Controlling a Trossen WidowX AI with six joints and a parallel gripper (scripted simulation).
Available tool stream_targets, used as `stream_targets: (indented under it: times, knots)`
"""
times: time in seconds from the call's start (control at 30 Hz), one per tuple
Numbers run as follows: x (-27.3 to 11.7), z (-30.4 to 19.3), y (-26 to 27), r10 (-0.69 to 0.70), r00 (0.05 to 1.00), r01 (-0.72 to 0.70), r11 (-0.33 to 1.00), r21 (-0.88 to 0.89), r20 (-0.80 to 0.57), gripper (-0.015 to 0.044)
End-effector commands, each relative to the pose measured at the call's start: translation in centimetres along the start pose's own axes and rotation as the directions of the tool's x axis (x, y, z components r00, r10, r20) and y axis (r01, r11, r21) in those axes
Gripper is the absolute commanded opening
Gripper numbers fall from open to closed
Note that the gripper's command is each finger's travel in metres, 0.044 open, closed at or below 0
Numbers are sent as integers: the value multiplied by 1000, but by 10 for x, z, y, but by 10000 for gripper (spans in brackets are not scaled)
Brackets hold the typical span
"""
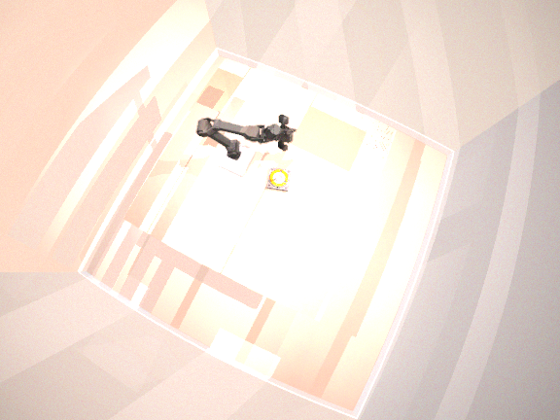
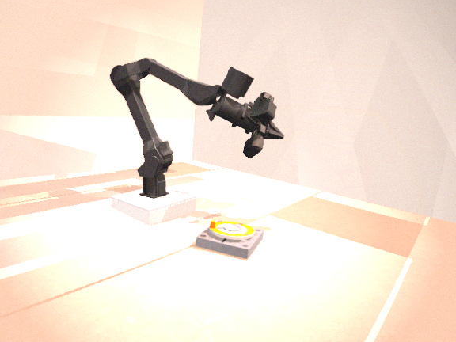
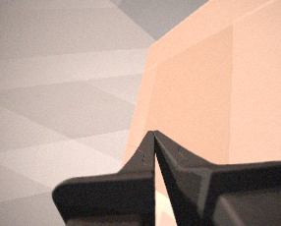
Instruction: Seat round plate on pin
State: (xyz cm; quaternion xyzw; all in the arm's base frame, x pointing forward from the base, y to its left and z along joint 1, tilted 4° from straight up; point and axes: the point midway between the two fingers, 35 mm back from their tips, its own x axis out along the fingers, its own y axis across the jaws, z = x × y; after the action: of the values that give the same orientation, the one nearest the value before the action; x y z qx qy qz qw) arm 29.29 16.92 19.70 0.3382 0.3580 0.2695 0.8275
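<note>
The round plate (image 1: 271,183) (image 2: 241,234) with a yellow ring lies on the square grey base (image 1: 278,189) (image 2: 222,247). Its orange tab (image 2: 213,224) is at the plate's left edge in the exterior view. A small dark mark shows on the base at the plate's front edge. The pin and the hole cannot be made out, and the plate's tilt is too small to tell. My gripper (image 1: 295,130) (image 2: 283,136) (image 3: 152,135) is shut with its fingertips together and nothing between them. It is high above the base and off to one side, touching neither plate nor base.
The arm's white mounting block (image 1: 237,166) (image 2: 131,210) stands to the left of the grey base in the exterior view. The arm reaches out from it, raised high over the floor. Plain walls stand behind. The wrist view shows only floor and wall beyond the fingers.
</note>
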Motion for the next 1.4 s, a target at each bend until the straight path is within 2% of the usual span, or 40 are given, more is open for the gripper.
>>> stream_targets:
  times: [0.0,0.1,0.17,0.27,0.37,0.43,0.53,0.93,1.37]
  knots:
    - [-8,19,-79,-343,938,341,939,-40,-42,0]
    - [-17,20,-107,-453,888,450,891,-55,-83,0]
    - [-32,17,-138,-573,805,566,819,-91,-156,0]
    - [-53,11,-167,-674,695,661,736,-146,-251,0]
    - [-70,5,-184,-723,610,706,682,-193,-324,0]
    - [-96,-4,-203,-761,486,740,620,-262,-428,0]
    - [-121,-12,-215,-767,370,744,582,-328,-524,0]
    - [-125,-9,-221,-767,362,744,580,-332,-529,0]
    - [-108,-35,-257,-767,362,744,580,-332,-529,0]
